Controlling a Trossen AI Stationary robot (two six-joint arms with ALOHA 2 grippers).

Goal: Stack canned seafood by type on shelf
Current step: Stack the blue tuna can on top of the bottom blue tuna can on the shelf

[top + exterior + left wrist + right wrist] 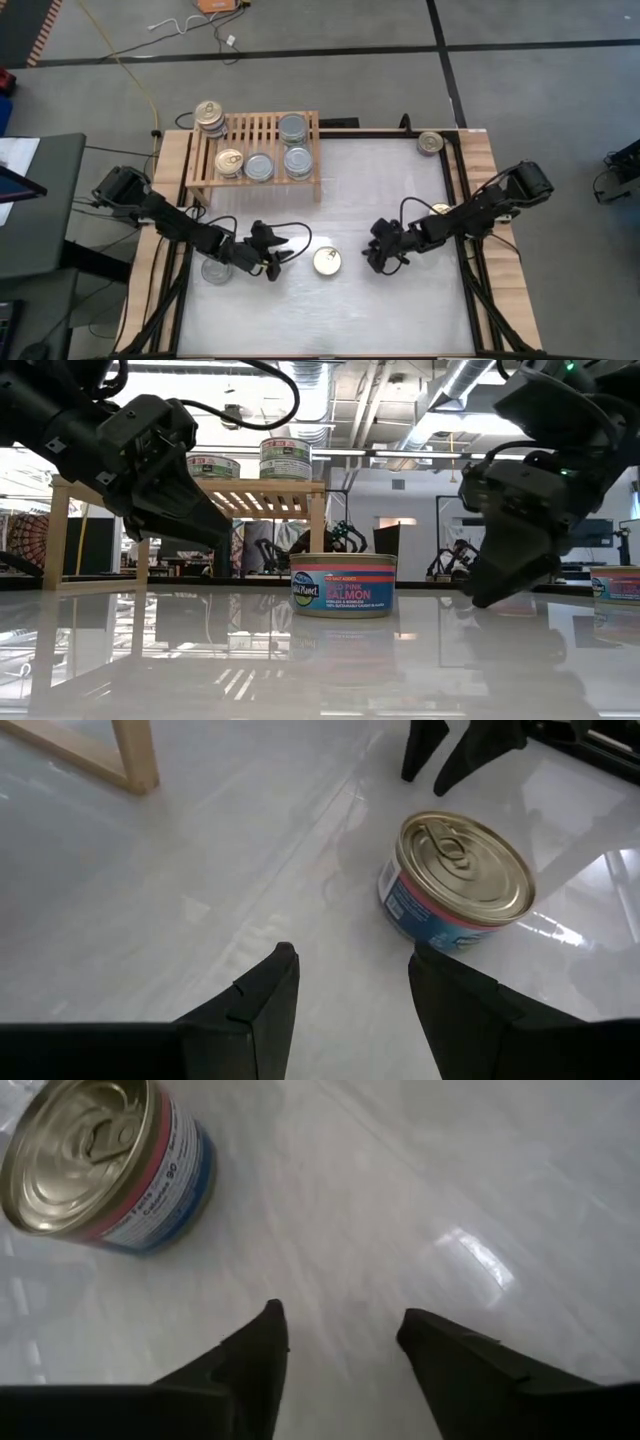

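Observation:
A salmon can (327,261) with a gold pull-tab top and a pink and blue label (344,585) stands upright on the white table, between my two grippers. My left gripper (274,262) is open to its left, and the can (457,880) sits just ahead of the fingers. My right gripper (382,256) is open to its right, a short way from the can (100,1165). The wooden shelf (255,150) at the far left carries several cans: a gold-topped stack (210,118), a gold-topped can (229,163) and silver-topped cans (292,127).
A clear cup (215,270) lies on the table under my left arm. A can (431,143) sits at the far right corner, and one (439,210) shows partly behind my right arm. A shelf leg (135,755) stands near my left gripper.

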